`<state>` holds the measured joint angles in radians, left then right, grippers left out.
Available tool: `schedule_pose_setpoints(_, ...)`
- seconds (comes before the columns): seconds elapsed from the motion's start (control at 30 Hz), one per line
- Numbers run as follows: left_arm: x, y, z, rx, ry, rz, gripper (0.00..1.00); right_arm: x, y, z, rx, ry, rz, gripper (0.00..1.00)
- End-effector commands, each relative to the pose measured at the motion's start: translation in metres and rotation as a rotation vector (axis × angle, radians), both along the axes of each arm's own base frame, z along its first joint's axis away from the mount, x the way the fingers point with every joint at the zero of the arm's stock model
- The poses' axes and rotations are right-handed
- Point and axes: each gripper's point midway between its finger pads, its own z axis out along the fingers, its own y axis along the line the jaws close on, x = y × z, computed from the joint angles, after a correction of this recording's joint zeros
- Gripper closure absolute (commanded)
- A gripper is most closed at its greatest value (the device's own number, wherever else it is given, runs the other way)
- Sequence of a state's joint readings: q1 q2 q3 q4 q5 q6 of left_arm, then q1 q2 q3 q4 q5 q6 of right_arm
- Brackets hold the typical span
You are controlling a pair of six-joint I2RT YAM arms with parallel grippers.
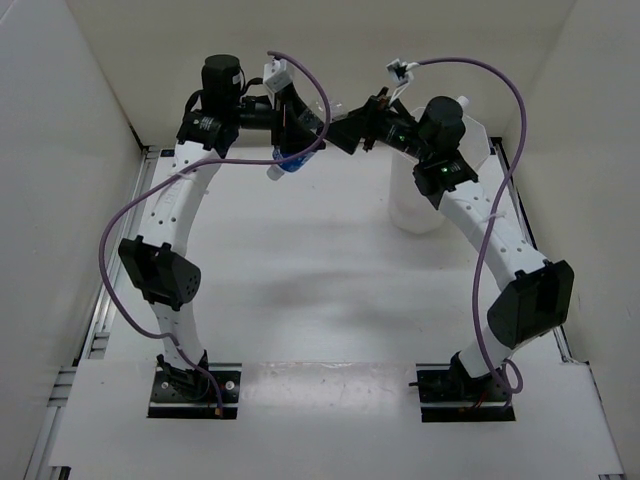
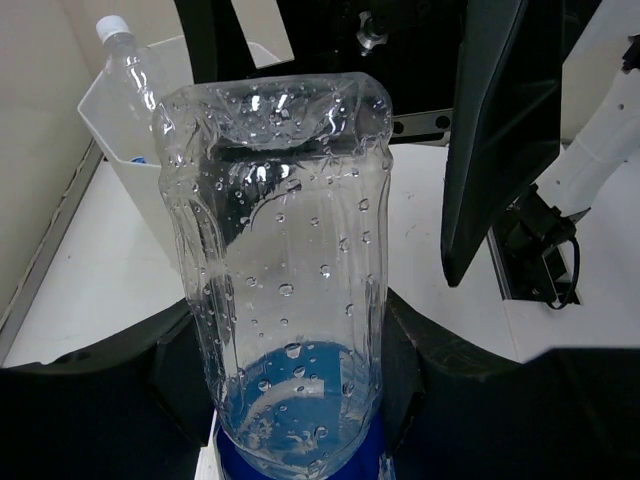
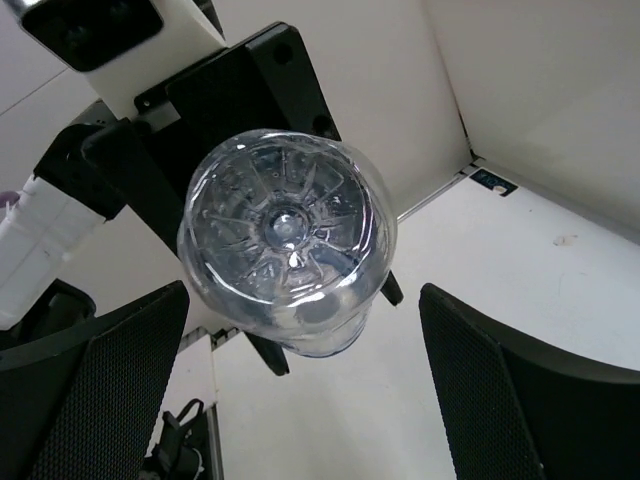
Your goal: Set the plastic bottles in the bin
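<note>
Evidently this is a hand-over in mid-air. The left hand is clamped on the lower, blue-labelled part of a bottle and holds it up off the bench, with the ribbed base pointing straight at the right hand. That pose makes sense: the base end is left free, so there is bare plastic for the other arm to take.

The right hand is spread wide, one finger on each side of the base in its own wrist view. Neither finger appears to touch the bottle, so nothing is gripped there yet.

The bin stands at the far right of the bench, right by the right arm, which is probably why the bottle is being passed across rather than carried over. A second bottle already stands in the bin, its white cap poking above the rim.

The wet, crinkly wall may buckle or slip under a squeeze.
</note>
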<state>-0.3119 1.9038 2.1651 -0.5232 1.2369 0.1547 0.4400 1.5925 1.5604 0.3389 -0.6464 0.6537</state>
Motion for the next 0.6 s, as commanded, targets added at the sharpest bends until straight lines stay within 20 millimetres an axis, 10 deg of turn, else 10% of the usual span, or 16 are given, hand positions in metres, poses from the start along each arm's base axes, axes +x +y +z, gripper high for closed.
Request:
schedule_pose_setpoints(0.0,-0.023,0.001,0.026,-0.03,-0.049,-0.062,0.9,-0.009,0.002,0.037,0.038,-0.104,0.02,0.01)
schedule_pose_setpoints(0.23,-0.028,-0.002,0.016,-0.023,-0.017,-0.081,0.9,-0.004,0.01,0.044,0.056,-0.101,0.035,0.14)
schedule_pose_setpoints(0.47,-0.024,-0.002,0.026,-0.026,-0.007,-0.045,0.88,0.004,0.014,0.045,0.07,-0.035,0.037,0.96)
schedule_pose_setpoints(0.53,-0.015,-0.003,0.021,-0.018,0.024,-0.001,0.73,0.005,0.014,0.041,0.057,-0.024,0.035,1.0)
schedule_pose_setpoints(0.57,-0.012,-0.002,0.021,-0.015,0.044,0.02,0.41,0.005,0.011,0.047,0.063,-0.044,0.015,1.0)
